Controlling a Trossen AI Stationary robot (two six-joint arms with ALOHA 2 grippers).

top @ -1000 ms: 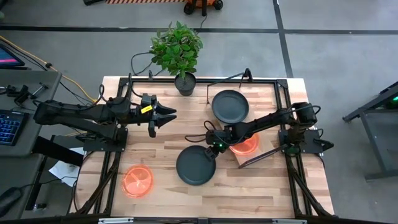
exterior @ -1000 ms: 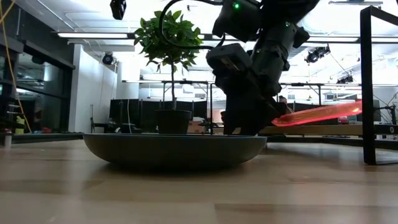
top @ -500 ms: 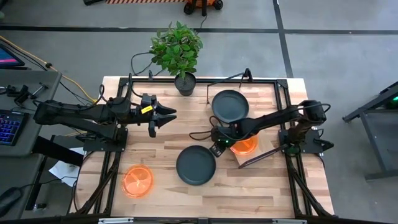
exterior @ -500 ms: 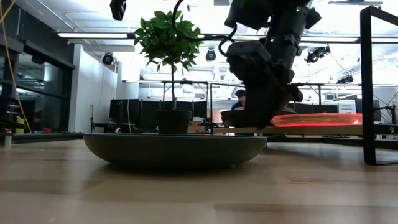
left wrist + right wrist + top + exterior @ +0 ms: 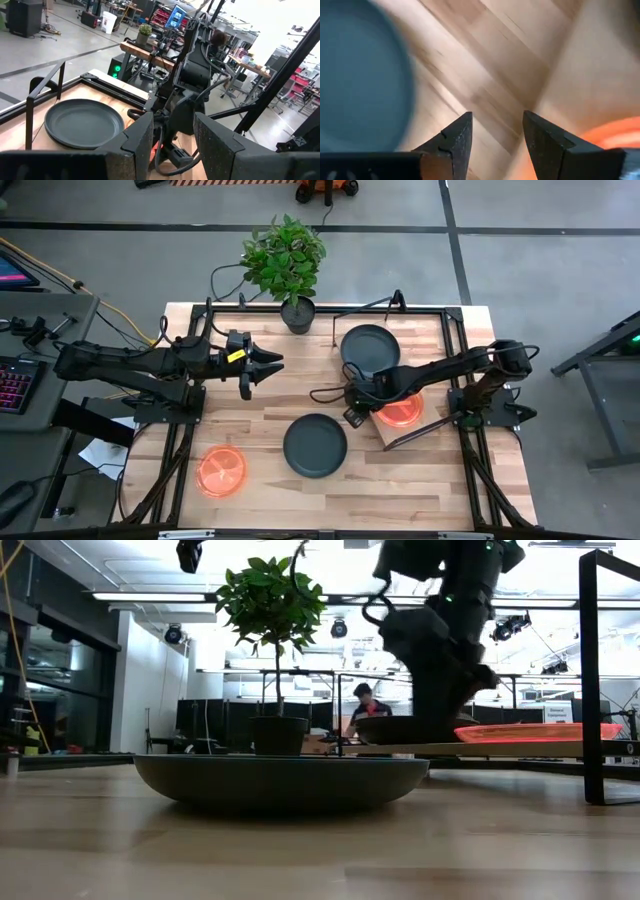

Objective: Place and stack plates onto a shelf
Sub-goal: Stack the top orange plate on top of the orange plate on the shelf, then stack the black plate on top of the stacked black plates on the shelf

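On the shelf (image 5: 437, 420), an orange plate (image 5: 399, 410) lies flat beside a grey plate (image 5: 369, 348); right gripper (image 5: 350, 406), fingers spread, empty, at its edge. Left gripper (image 5: 272, 365) spread, well apart. No legible writing.

Shelf (image 5: 432, 418) at 3 o'clock: orange plate (image 5: 399, 409) flat beside grey (image 5: 370, 348); grey (image 5: 315, 445), orange (image 5: 221, 473) on table.

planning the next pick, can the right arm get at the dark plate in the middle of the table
Probably yes. The right hand is open and empty beside the shelf, and the dark plate lies close by on bare tabletop with nothing between them.
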